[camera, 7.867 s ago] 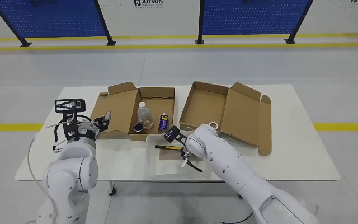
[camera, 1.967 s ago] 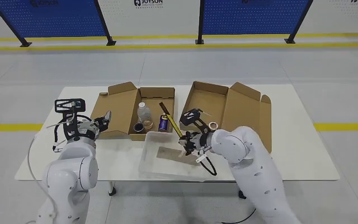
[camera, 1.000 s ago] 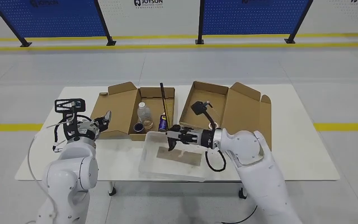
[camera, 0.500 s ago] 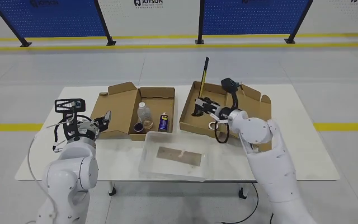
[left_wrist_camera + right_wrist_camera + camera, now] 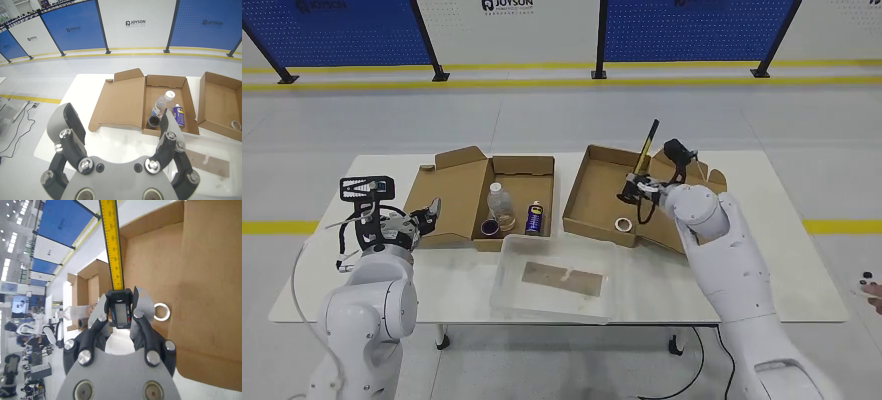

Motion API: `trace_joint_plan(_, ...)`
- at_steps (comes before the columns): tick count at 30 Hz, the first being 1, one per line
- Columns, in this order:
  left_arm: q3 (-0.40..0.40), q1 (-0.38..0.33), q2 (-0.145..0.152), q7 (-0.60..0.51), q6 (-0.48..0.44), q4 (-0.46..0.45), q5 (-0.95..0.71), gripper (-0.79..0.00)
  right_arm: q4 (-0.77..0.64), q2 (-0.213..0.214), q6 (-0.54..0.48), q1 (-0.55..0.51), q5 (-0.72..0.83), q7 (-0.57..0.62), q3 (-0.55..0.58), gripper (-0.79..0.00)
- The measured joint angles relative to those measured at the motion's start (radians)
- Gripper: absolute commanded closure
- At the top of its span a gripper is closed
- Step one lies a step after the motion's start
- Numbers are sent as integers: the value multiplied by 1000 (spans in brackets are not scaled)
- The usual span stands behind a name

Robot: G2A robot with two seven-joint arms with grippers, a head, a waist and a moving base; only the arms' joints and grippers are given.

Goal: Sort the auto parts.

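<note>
Right pincer [image 5: 119, 301], clamped on the caliper [image 5: 113, 247] by its display head, holds it near upright over the right-hand cardboard box [image 5: 600, 195], so the drop-off seems in hand: next, lower it inside and let go.

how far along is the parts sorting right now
Done: a bottle, spray can and black cylinder sit in the left box, a ring in the right box. In hand: the right gripper holds the caliper above the right box. Left: setting it down; the clear tray holds a brown sheet. The left gripper is open.
</note>
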Motion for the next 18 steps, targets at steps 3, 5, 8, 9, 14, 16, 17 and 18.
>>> trace_joint_plan(3,0,0,0,0,0,0,0,-785,76,-10,6,47,-15,21,-47,0)
trace_joint_plan(5,0,0,0,0,0,0,0,-785,131,-19,11,79,-24,26,-80,0)
trace_joint_plan(8,0,0,0,0,0,0,0,-785,205,-33,26,126,-63,26,-133,0)
trace_joint_plan(9,0,0,0,0,0,0,0,-785,223,-38,29,138,-66,25,-148,0)
trace_joint_plan(14,0,0,0,0,0,0,0,-785,323,-63,2,195,-48,9,-195,0)
trace_joint_plan(16,0,0,0,0,0,0,0,-785,350,-71,-15,210,-37,5,-206,-22)
trace_joint_plan(17,0,0,0,0,0,0,0,-785,363,-76,-25,216,-24,4,-212,-68)
trace_joint_plan(18,0,0,0,0,0,0,0,-785,371,-80,-31,220,-16,4,-216,-120)
